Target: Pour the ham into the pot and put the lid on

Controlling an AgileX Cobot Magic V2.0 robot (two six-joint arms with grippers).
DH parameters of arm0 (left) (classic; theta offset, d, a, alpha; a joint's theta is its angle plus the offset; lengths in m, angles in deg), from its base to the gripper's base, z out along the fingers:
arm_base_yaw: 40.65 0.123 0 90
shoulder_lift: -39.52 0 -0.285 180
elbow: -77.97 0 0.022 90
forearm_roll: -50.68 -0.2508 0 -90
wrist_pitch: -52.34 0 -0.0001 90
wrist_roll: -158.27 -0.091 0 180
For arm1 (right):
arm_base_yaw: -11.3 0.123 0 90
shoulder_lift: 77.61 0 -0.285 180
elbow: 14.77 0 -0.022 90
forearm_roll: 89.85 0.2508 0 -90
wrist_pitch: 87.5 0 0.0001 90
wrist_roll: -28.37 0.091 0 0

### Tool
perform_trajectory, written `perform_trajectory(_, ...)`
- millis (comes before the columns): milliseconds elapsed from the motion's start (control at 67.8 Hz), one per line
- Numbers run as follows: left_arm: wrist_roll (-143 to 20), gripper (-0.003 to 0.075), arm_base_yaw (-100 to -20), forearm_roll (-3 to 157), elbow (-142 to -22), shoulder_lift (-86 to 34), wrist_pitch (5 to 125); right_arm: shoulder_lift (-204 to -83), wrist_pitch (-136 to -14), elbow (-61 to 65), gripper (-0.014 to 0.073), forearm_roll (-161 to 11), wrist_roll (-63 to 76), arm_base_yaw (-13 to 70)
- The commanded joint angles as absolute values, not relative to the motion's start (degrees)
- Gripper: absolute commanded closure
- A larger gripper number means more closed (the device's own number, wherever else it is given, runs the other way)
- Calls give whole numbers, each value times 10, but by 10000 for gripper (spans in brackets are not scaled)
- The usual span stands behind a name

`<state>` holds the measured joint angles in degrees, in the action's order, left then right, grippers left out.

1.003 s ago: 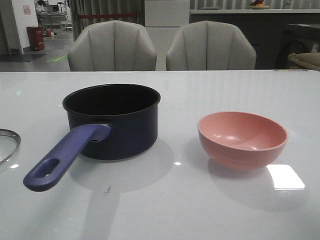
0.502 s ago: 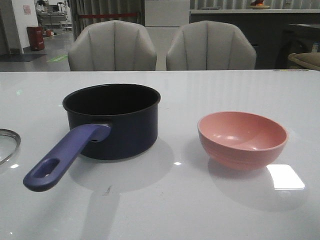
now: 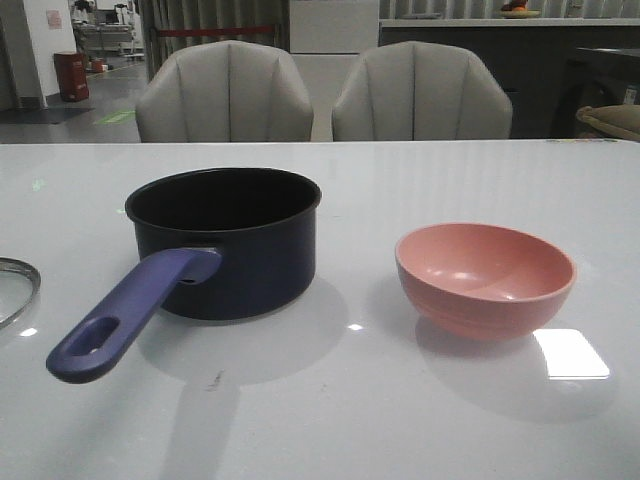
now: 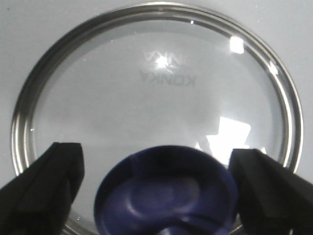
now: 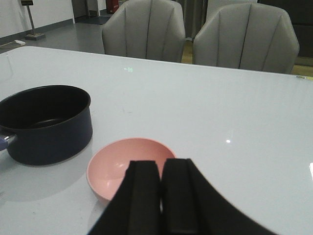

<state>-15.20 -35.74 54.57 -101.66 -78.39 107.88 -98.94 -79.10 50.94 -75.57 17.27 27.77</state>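
On the white table (image 3: 420, 420) the pot (image 3: 228, 240) stands open, with the pink bowl (image 3: 485, 278) well apart on its right. I see no ham in the bowl; its inside looks bare. The lid (image 4: 154, 112) lies flat at the far left. My left gripper (image 4: 156, 188) hangs wide open around the lid's knob (image 4: 166, 193), holding nothing. My right gripper (image 5: 161, 200) is closed and empty, near the bowl. I judge the covering step comes next: close on the knob, lift, carry.
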Motion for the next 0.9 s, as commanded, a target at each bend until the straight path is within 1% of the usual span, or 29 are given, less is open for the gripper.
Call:
perform_trajectory(0, -152, 283, -359, 545, -1034, -757, 1083, -995, -835, 494, 432, -752, 167, 277)
perform_trajectory(44, -152, 348, -359, 545, -1034, -757, 1083, -995, -835, 494, 432, -752, 167, 277)
perform_trajectory(133, -152, 436, -359, 545, -1034, -757, 1083, -995, -835, 494, 432, -752, 167, 277)
perform_trajectory(192, -152, 477, -359, 545, -1034, -757, 1083, -995, -835, 494, 432, -752, 167, 277)
perform_trajectory(280, -152, 517, -359, 545, -1034, -757, 1088, -995, -835, 494, 432, -752, 167, 277)
perform_trajectory(369, -152, 534, -359, 545, -1034, -757, 1095, -995, -835, 494, 432, -752, 167, 277)
perform_trajectory(590, -152, 534, -359, 545, -1054, -743, 1111, -995, -835, 494, 432, -752, 167, 277)
perform_trajectory(885, -161, 534, -361, 559, -1118, -687, 1114, -995, -835, 494, 432, -752, 167, 277)
